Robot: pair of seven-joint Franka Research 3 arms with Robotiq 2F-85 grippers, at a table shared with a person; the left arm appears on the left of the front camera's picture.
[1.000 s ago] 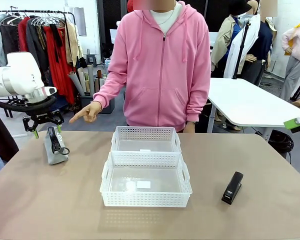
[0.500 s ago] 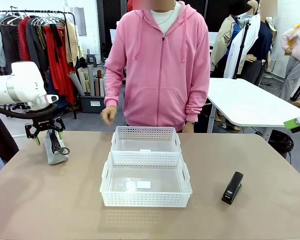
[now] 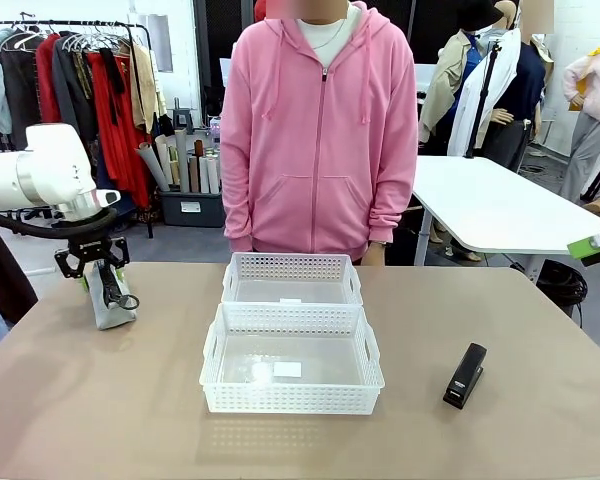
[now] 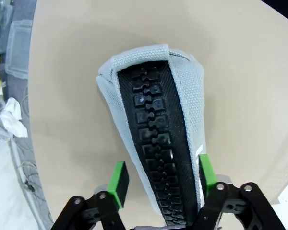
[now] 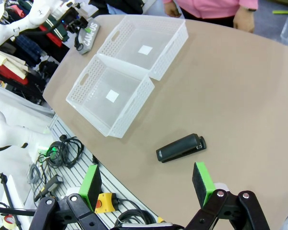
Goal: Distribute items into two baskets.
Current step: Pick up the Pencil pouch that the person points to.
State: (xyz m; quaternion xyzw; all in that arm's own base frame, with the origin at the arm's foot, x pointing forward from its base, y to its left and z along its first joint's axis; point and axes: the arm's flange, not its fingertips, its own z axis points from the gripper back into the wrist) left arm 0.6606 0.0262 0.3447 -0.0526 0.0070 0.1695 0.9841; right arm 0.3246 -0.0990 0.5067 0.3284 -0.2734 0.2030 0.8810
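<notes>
Grey zip pouch (image 3: 113,308) and black stapler (image 3: 465,375) on a tan table (image 3: 100,410), front view. The pouch stands on its narrow edge near the table's left side, well apart from the stapler, which lies toward the right. At the middle sit two white lattice baskets touching end to end, the far basket (image 3: 292,266) and the near basket (image 3: 290,398), each holding nothing but a small white label. The left gripper (image 3: 100,275) points down over one end of the pouch, a finger on either side. A person (image 3: 320,130) in a pink hooded jacket stands at the far edge (arms down at the sides).

Left wrist view: the pouch (image 4: 192,96), zip uppermost, runs between the green pads (image 4: 119,178). The jaws are parted and straddle it. One pad lies against the grey fabric and the other stands just clear, so no clamp is shown.

Right wrist view: the right gripper (image 5: 146,184) hangs with jaws spread wide and nothing between them. The stapler (image 5: 181,147) lies on the table beyond the fingertips, apart from the near basket (image 5: 129,115) and the far basket (image 5: 170,60). The pouch (image 5: 90,37) lies past the baskets, under the left gripper.
</notes>
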